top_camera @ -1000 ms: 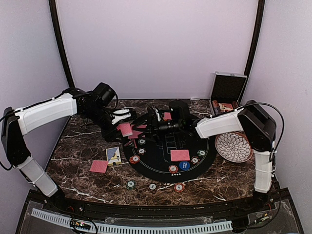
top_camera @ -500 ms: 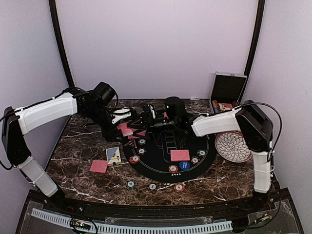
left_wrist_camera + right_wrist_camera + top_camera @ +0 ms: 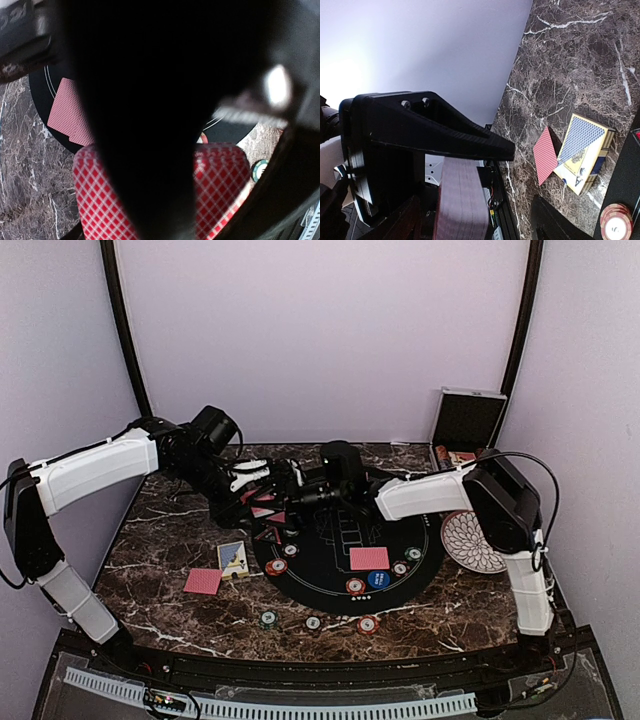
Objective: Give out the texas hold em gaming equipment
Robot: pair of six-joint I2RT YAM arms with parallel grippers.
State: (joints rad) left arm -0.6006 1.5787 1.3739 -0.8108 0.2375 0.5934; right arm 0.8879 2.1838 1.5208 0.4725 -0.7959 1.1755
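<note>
Red-backed cards (image 3: 262, 504) sit left of centre in the top view, above the table, clamped as a deck in the left gripper (image 3: 248, 483) and evidently presented for dealing. The right gripper (image 3: 285, 490), jaws apart, straddles the deck, apparently to draw one card.

Behind the jaws rises a plain pale lilac back wall (image 3: 320, 330), smooth and unmarked; matching lilac side walls (image 3: 50, 360) close in on either side of them (the whole reads as a small booth). A dark curved frame post (image 3: 127, 330) climbs the corner to the left of the jaws, and its twin post (image 3: 521, 320) climbs the corner to their right; beneath the jaws spreads a dark brown marble table top with white veins (image 3: 165, 540), faintly glossy; nearer than the jaws, its front edge carries a black rail (image 3: 300, 672) with a white toothed strip (image 3: 300, 707) along it. The light is soft and even; in the right wrist view the wall glows brightest at the far left.
</note>
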